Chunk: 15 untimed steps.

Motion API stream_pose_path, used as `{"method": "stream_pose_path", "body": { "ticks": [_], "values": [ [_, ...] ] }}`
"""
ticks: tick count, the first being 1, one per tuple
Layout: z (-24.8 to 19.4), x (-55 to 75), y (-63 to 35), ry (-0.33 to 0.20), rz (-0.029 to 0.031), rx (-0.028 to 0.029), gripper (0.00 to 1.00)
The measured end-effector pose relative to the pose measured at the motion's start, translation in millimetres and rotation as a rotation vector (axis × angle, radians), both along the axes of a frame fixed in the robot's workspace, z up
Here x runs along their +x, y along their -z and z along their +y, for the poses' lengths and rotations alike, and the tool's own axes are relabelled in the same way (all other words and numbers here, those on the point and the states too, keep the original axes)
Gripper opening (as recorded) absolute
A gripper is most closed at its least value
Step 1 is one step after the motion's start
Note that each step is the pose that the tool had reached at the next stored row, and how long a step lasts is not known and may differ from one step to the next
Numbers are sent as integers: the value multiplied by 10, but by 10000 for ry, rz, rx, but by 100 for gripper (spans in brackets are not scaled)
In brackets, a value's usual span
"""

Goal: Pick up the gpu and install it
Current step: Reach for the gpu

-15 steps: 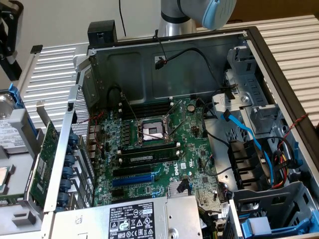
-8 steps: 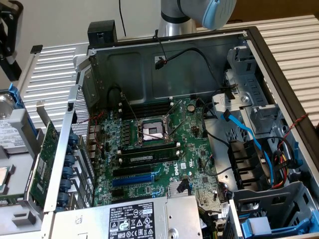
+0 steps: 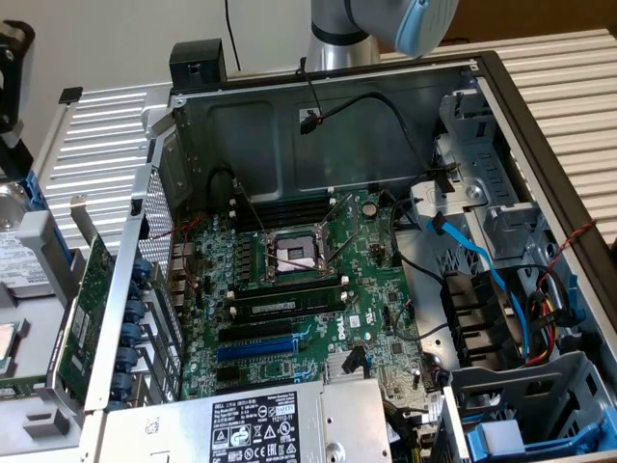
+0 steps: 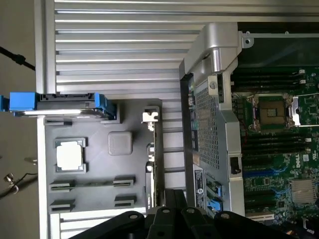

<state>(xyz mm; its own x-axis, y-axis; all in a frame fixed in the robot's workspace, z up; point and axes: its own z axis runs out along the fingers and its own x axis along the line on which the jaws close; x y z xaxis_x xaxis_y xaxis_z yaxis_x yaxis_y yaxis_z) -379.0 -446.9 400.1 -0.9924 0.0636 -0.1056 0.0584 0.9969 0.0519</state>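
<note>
The gpu (image 3: 81, 311) stands on edge in a grey holder tray outside the computer case, at the exterior view's left, its green circuit board facing out. In the wrist view I see the gpu (image 4: 155, 164) edge-on from above, with its silver bracket (image 4: 149, 117) at one end. My gripper (image 4: 173, 214) hangs above the card's other end, black fingers together with nothing between them. An arm joint (image 3: 386, 24) shows behind the case. The green motherboard (image 3: 299, 289) lies inside the open case, with a blue expansion slot (image 3: 255, 349) near its front.
The grey tray (image 4: 99, 199) also holds a processor (image 4: 70, 155) and a drive with blue rails (image 4: 60, 104). The case's perforated rear wall (image 4: 214, 124) stands between tray and motherboard (image 4: 279, 149). A power supply (image 3: 260, 424), cables and drive cages (image 3: 501, 289) crowd the case.
</note>
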Motion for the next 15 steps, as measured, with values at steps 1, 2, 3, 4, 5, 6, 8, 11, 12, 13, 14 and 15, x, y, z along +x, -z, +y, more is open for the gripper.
{"method": "stream_pose_path", "body": {
  "ticks": [1, 2, 3, 4, 5, 6, 8, 11, 12, 13, 14, 15],
  "values": [
    [-25, -1, 2, 2, 0, 0, 11],
    [-50, -2, 5, 4, 0, 0, 11],
    [-79, -4, 7, 5, 0, 0, 11],
    [-103, -5, 10, 7, 1, -1, 11],
    [-127, -7, 14, 8, 1, -1, 11],
    [-149, -9, 20, 10, -1, 0, 11],
    [-181, -16, 34, 16, 0, 0, 11],
    [-198, -32, 66, 41, 0, 0, 11],
    [-200, -40, 80, 53, 0, 0, 17],
    [-200, -50, 96, 64, 0, 0, 24],
    [-201, -61, 113, 75, 0, 0, 24],
    [-201, -73, 129, 85, 0, -1, 24]
  ]
}}
